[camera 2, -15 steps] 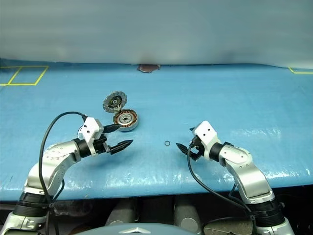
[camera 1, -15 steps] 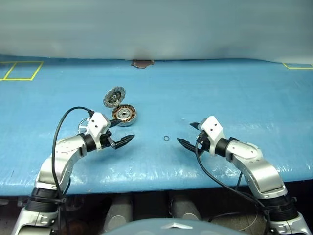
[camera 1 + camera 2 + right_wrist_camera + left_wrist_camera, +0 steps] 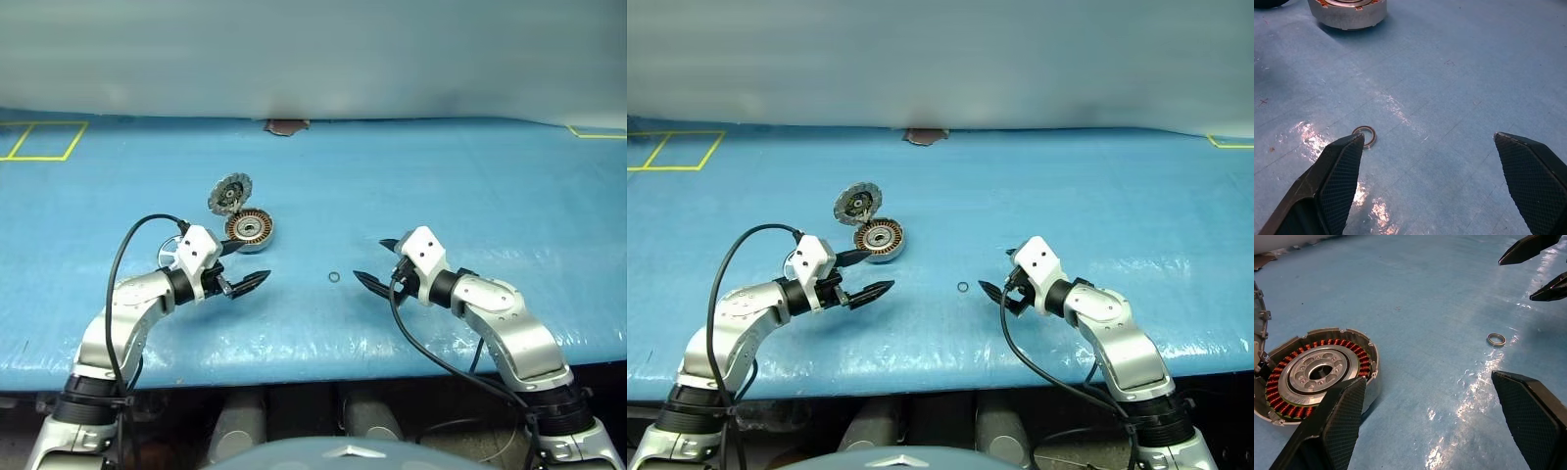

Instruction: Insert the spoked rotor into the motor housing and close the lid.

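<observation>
The motor housing (image 3: 250,228), a shallow metal cup with copper windings, sits on the blue table left of centre. In the left wrist view the housing (image 3: 1317,372) is close, with an empty silver hub. Its lid (image 3: 228,193) stands tilted up, open, at the housing's far edge. The spoked rotor (image 3: 167,255) lies flat just left of the housing, mostly hidden behind my left wrist. My left gripper (image 3: 253,259) hovers open just in front of the housing, holding nothing. To the right, my right gripper (image 3: 369,260) is open and empty, pointing toward the left one.
A tiny dark ring (image 3: 334,277) lies on the table between the two grippers, also seen as the ring (image 3: 1364,136) near my right gripper's fingertips. Yellow tape squares (image 3: 39,142) mark the back left. A brown patch (image 3: 285,126) sits at the far edge.
</observation>
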